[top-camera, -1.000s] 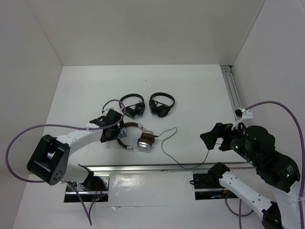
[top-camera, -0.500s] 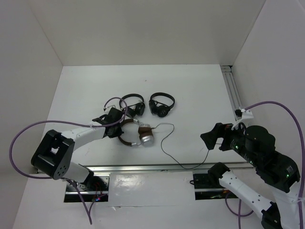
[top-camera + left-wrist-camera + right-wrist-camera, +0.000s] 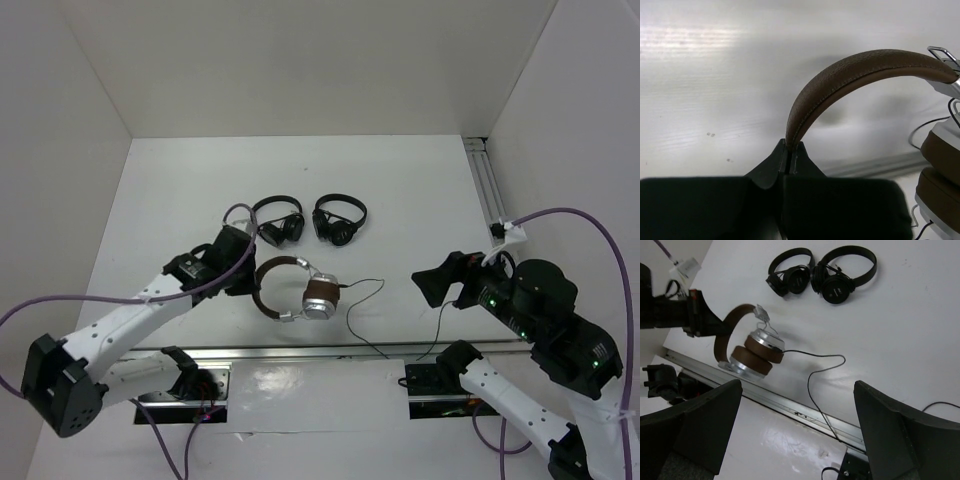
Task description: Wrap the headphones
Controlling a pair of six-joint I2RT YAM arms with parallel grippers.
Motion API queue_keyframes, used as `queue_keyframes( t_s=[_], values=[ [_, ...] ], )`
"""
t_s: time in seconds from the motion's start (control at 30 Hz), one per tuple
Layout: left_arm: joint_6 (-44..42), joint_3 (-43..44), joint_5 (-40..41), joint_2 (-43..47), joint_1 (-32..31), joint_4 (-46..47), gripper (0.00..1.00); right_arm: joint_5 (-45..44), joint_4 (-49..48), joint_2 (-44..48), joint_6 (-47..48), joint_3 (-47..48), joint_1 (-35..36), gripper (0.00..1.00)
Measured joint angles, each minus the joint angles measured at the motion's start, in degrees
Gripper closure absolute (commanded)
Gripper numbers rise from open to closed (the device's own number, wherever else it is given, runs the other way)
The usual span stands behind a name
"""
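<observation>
The headphones [image 3: 318,297] have a brown headband [image 3: 850,70], brown cushions [image 3: 762,351] and silver earcups. They are at the middle of the table, near the front rail. My left gripper [image 3: 243,272] is shut on the left end of the headband [image 3: 262,278]. In the left wrist view its jaws [image 3: 790,152] pinch the band's edge, and the earcups [image 3: 940,165] hang at the far right. The thin black cable [image 3: 352,315] trails right and forward over the rail. My right gripper [image 3: 432,284] hovers open to the right of the cable, with nothing between its fingers [image 3: 695,425].
Two small all-black headphones [image 3: 278,222] [image 3: 340,218] lie side by side behind the brown pair. An aluminium rail [image 3: 330,352] runs along the front, and another rail [image 3: 487,190] runs along the right wall. White walls enclose the table on the left, back and right.
My left gripper has shut on the headband and drawn the headphones slightly right and forward, turning the earcups. The cable shifted with them. The right gripper edged a little left, staying open.
</observation>
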State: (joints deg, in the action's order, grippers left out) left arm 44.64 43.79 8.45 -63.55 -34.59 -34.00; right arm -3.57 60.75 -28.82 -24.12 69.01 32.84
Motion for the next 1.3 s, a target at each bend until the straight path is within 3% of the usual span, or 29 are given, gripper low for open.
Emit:
queue_keyframes(
  t_s=[0.23, 0.53, 0.77, 0.9, 1.07, 1.3],
  values=[
    [-3.43, 19.50, -1.77, 7.91, -0.55, -11.45, 1.00, 7.37, -13.81, 0.90, 2.99, -8.81, 0.00, 0.00],
    [-4.50, 47.04, 9.97, 6.29, -0.57, -26.53, 1.00, 11.72, -34.10, 4.35, 4.24, -22.73, 0.00, 0.04],
    [-5.55, 53.37, 10.99, 4.39, -0.57, -30.84, 1.00, 14.08, -46.60, -1.36, 3.89, -29.73, 0.00, 0.12],
    [-5.62, 53.48, 11.06, 4.00, -0.57, -32.46, 1.00, 17.14, -51.98, -4.22, 3.63, -31.17, 0.00, 0.22],
    [-5.62, 53.46, 11.02, 3.54, -0.57, -33.40, 1.00, 18.18, -58.16, -4.42, 2.67, -35.45, 0.00, 0.54],
    [-5.62, 53.46, 11.02, 3.63, -0.57, -33.51, 1.00, 19.80, -65.18, -6.21, 1.01, -40.41, 0.00, 0.77]
  ],
)
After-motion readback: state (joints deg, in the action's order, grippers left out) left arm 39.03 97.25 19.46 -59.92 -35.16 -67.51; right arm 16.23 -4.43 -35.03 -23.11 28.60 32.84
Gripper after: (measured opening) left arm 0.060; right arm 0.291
